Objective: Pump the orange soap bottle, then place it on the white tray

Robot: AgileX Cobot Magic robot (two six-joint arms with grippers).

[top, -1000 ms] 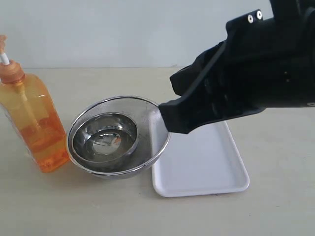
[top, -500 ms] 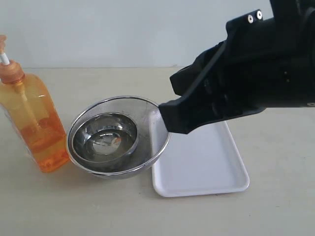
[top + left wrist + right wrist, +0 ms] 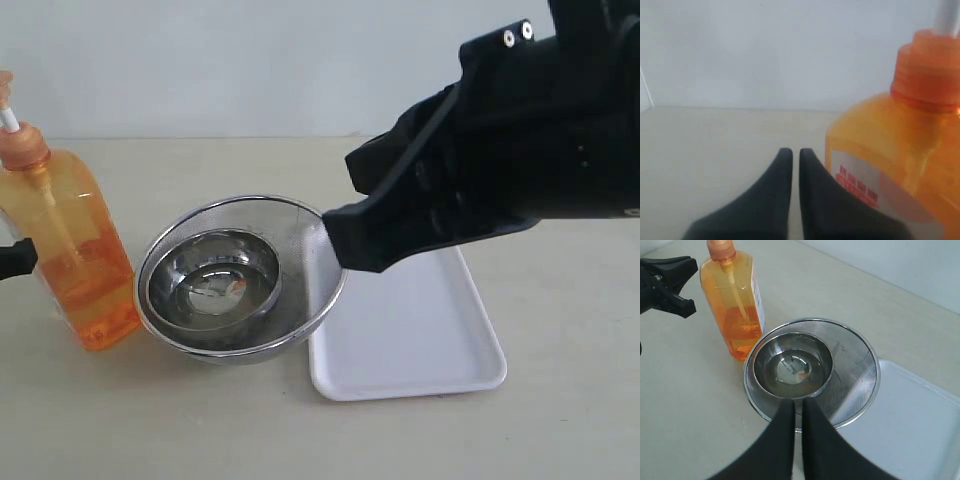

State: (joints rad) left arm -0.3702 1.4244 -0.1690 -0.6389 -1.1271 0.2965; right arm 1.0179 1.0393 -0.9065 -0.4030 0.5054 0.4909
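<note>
Your left end effector (image 3: 791, 154), tips pressed together, sits just beside the upright orange soap bottle (image 3: 75, 250) toward the table's left. Your right end effector (image 3: 794, 407), likewise pressed together, hangs above the steel bowls (image 3: 240, 280) between bottle and white tray (image 3: 420, 345); bare table lies in front.
</note>
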